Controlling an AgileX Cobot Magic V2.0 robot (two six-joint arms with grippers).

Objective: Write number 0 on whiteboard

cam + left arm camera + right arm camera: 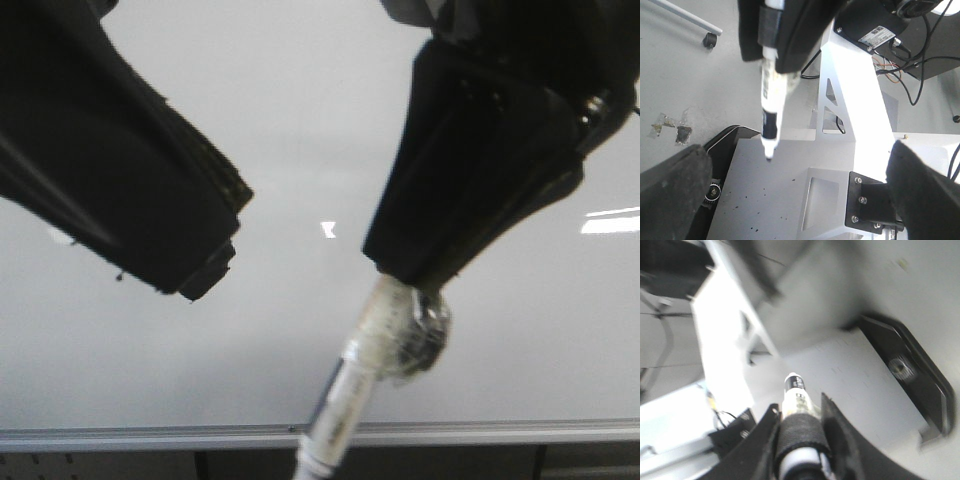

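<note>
The whiteboard (300, 120) fills the front view, with its silver frame edge along the bottom. No black number 0 shows on it; both arms cover much of the board. My right gripper (410, 275) is shut on a white marker (370, 360) with a taped body, and the marker points down past the frame edge. The right wrist view shows the marker (796, 390) clamped between the jaws of my right gripper (799, 412). In the left wrist view the marker (771, 100) hangs tip down. My left gripper (800, 200) is open and empty, and in the front view it (205, 278) is left of the marker.
Bright rectangular light reflections (610, 222) lie on the board at the right, and a small one (328, 229) lies near the middle. The left wrist view shows a grey speckled plate (765, 200), a white metal frame (860, 100), black cables (910, 65) and a caster wheel (710, 40).
</note>
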